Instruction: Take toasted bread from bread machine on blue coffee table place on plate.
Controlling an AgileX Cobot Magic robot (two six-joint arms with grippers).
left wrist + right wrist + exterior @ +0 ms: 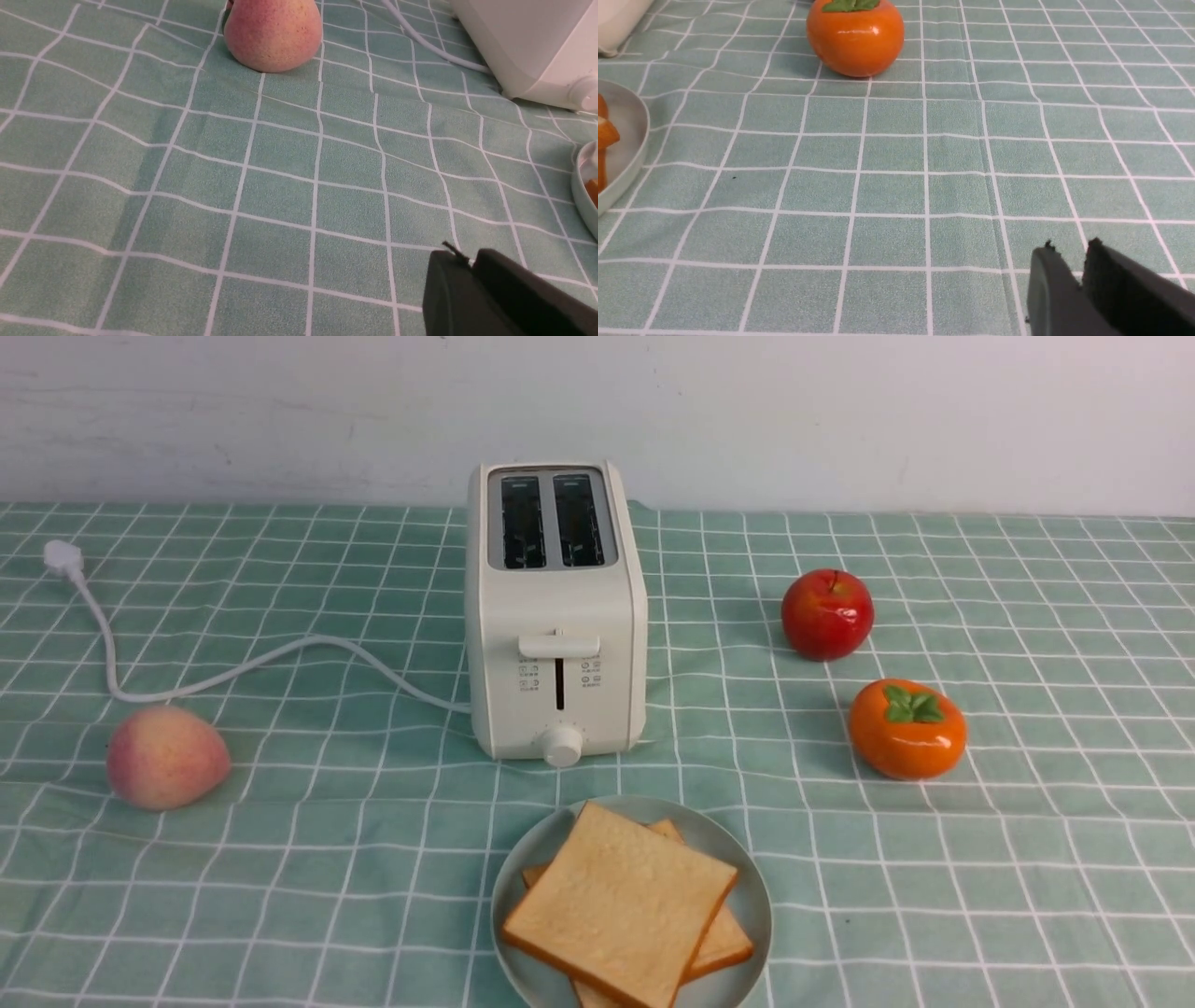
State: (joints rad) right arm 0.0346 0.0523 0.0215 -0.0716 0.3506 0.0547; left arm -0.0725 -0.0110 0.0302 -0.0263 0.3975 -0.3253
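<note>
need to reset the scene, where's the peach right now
The peach sits on the table's left side in the front view, just nearer than the bend in the toaster's white cord.

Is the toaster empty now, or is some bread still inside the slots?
It looks empty: both dark slots of the toaster show no bread rising from them, and two slices of toast lie on the plate.

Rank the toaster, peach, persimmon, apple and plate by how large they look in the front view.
1. Toaster
2. Plate
3. Peach and persimmon: too alike to rank
4. Apple
</note>
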